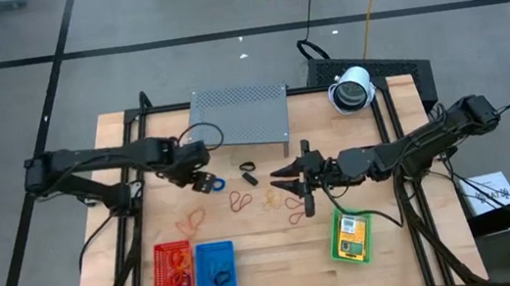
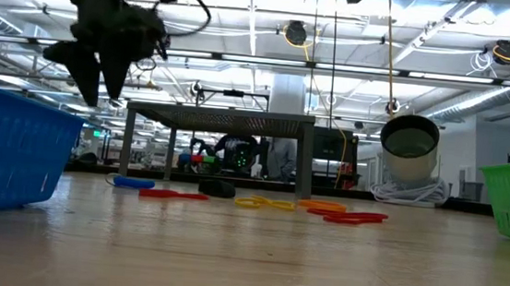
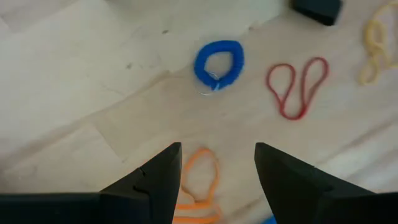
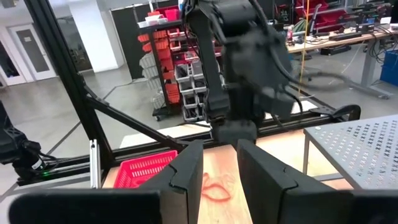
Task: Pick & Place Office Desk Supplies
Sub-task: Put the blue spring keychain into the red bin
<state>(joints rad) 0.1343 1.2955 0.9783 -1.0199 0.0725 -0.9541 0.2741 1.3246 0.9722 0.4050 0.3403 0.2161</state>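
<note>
**Two pincers above scattered desk supplies**

The left pincer (image 1: pixel 205 180) hangs over the worktop (image 1: pixel 270 259), its fingers (image 3: pixel 163 177) apart and empty. Just ahead of it lies the blue ring (image 3: pixel 218 63), with a red band loop (image 3: pixel 297 87) beside it and an orange band loop (image 3: pixel 200 180) beneath the fingers. The right pincer (image 1: pixel 285 182), raised near the worktop's middle, has fingers slightly apart, holding nothing. A yellow-orange packet (image 1: pixel 351 240) lies in the green basket (image 1: pixel 335 251).

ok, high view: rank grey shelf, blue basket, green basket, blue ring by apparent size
1. Grey perforated shelf, clearly largest.
2. Blue basket and green basket: near alike, not ranking them.
3. Blue ring, smallest by far.
</note>
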